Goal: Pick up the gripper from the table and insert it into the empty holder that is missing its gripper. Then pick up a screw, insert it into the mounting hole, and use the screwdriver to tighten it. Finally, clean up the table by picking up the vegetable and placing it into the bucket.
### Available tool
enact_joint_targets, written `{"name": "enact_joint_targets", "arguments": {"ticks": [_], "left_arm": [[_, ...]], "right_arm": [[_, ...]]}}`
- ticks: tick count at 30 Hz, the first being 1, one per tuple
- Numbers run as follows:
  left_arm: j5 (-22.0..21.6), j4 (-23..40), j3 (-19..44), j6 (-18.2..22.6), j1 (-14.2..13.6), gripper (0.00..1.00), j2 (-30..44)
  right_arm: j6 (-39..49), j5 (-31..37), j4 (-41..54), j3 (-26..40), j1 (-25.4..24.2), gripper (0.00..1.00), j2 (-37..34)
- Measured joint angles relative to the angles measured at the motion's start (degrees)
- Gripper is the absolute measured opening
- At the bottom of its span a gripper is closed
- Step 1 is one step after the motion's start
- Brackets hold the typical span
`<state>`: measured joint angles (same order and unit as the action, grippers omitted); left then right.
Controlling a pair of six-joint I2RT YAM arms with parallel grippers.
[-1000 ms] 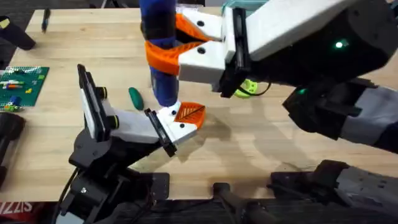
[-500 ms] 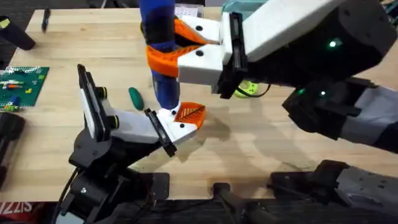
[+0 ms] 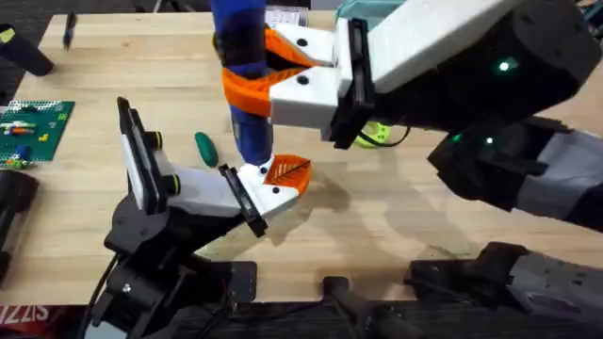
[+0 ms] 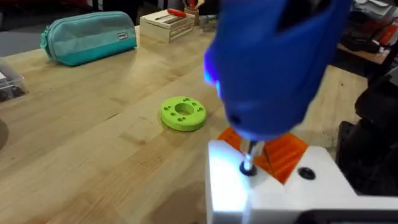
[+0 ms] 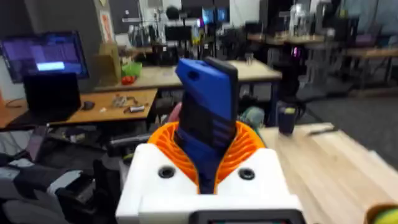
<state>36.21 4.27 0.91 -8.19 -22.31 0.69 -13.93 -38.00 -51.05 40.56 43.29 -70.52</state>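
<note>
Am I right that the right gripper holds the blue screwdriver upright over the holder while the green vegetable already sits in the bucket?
Not quite: the vegetable lies on the table, as the overhead view shows. The right gripper does hold the screwdriver upright over the holder.

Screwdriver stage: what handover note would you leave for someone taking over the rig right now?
Right gripper: shut on the blue screwdriver, held upright with its tip on the screw in the white holder.
Left gripper: shut.
Done: orange gripper seated in the holder, screw placed.
Left: finish tightening, then move the dark-green vegetable, lying on the table, into the bucket.
</note>
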Motion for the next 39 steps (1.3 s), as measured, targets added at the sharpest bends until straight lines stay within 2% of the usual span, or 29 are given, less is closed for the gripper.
{"name": "enact_joint_targets", "arguments": {"ticks": [13,39], "left_arm": [[-0.02,0.0,0.0,0.0,0.0,0.018,0.0],[-0.02,0.0,0.0,0.02,0.0,0.018,0.0]], "right_arm": [[0.0,-3.65,0.0,0.0,-1.27,0.097,0.02],[1.57,-3.87,0.0,0.0,-1.25,0.097,0.02]]}}
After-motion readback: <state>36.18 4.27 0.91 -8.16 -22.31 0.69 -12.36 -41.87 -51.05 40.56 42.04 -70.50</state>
